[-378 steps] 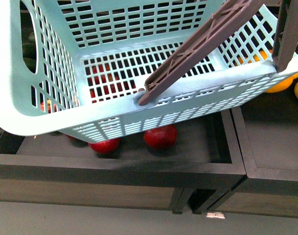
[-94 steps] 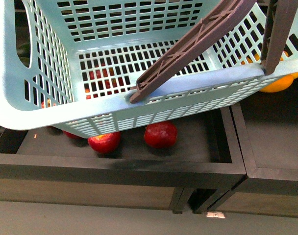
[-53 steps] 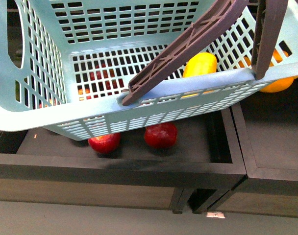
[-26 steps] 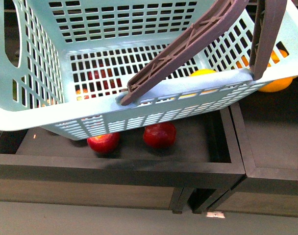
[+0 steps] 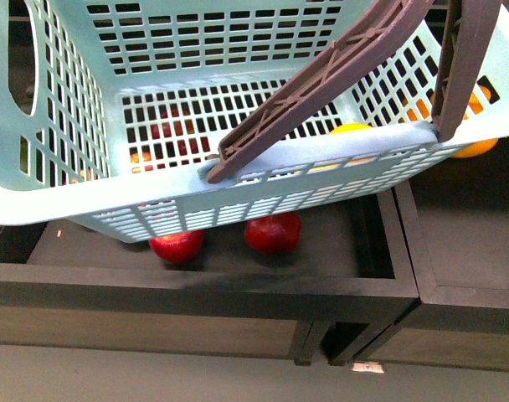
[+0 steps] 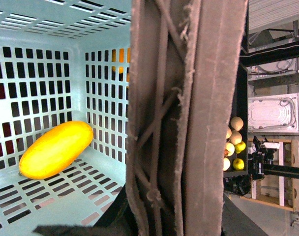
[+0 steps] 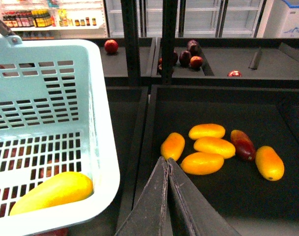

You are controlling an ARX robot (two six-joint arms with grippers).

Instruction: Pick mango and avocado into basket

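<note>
The teal basket [image 5: 79, 193] hangs tilted above the shelf, filling the front view. My left gripper is shut on its brown handles [image 6: 189, 118]; its fingers are hidden behind them. A yellow mango [image 6: 56, 149] lies on the basket floor; it shows as a sliver in the front view [image 5: 351, 129] and clearly in the right wrist view [image 7: 53, 191]. My right gripper [image 7: 167, 162] is shut and empty, just outside the basket's rim [image 7: 103, 147], above a dark bin. No avocado is in view.
Several loose mangoes [image 7: 213, 146] and a dark red one [image 7: 243, 144] lie in the black bin [image 7: 223, 98] below my right gripper. Red apples [image 5: 273, 232] sit in the bin [image 5: 196, 280] under the basket. Orange-yellow mangoes lie at right.
The basket was empty earlier; a mango then dropped in and settled low on its floor. The basket has swayed slightly. A mango at the far right is out of view.
</note>
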